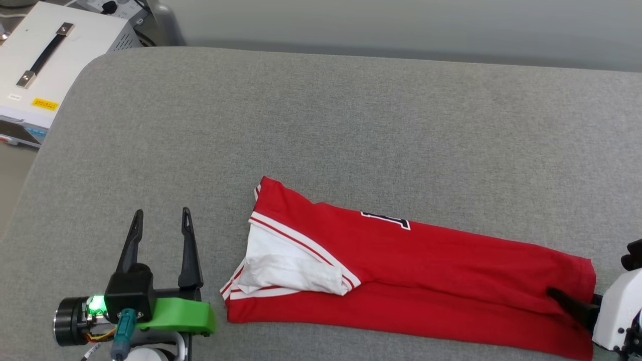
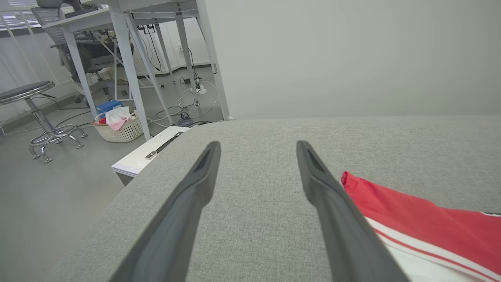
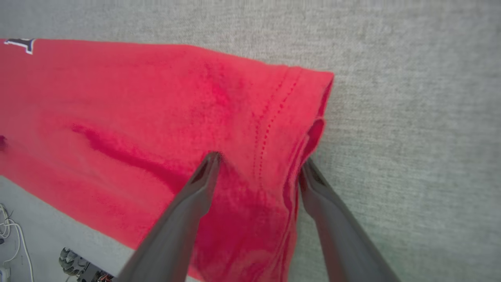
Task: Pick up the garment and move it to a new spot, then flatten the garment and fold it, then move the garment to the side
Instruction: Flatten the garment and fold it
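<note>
The garment (image 1: 426,265) lies folded into a long red strip across the near part of the grey padded table (image 1: 321,110), with a white sleeve with striped trim on top at its left end and part of a black numeral showing at its far edge. My left gripper (image 1: 162,213) stands open just left of the sleeve end, nothing between its fingers; in the left wrist view the garment (image 2: 411,215) sits to the right of this gripper (image 2: 257,145). My right gripper (image 3: 260,160) is open at the hem end of the garment (image 3: 137,98), one finger on the fabric, the other at the hem's edge.
A white case with a black handle (image 1: 45,55) stands off the table's far left corner. On the floor beyond are a wicker basket (image 2: 119,127), a stool (image 2: 35,98) and white desk legs (image 2: 129,70). The table's rounded left edge lies close to my left gripper.
</note>
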